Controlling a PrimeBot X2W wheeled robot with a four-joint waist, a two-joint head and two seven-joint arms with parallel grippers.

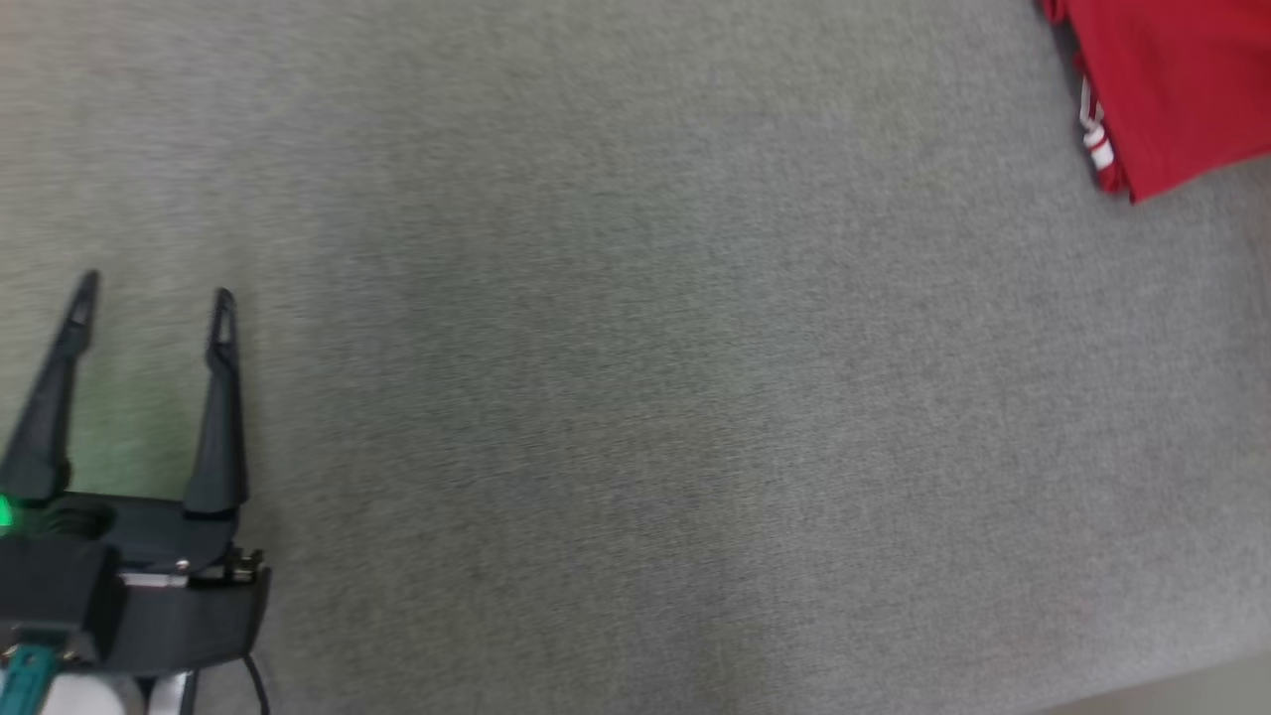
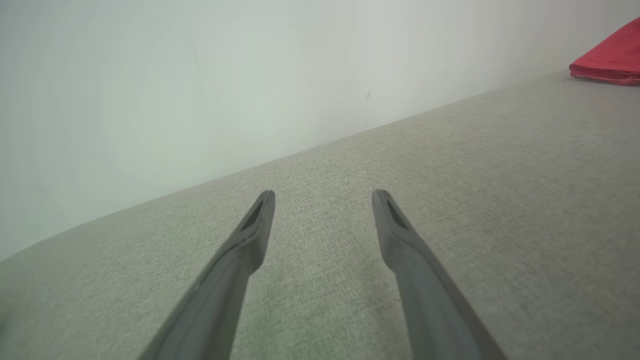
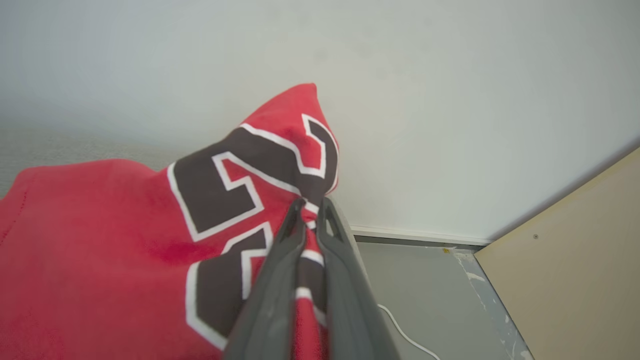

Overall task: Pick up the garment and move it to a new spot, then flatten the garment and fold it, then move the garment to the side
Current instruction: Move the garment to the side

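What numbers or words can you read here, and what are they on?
"2" (probably): a big dark digit with white edges on the red garment, creased and tilted.
Second digit below it: partly behind the right gripper, unreadable.
White marks at the garment's edge in the head view: too blurred to read.

The table was covered in plain grey woven fabric. A red jersey with dark, white-edged numerals lay at its far right end, one part of it lifted off the cloth.
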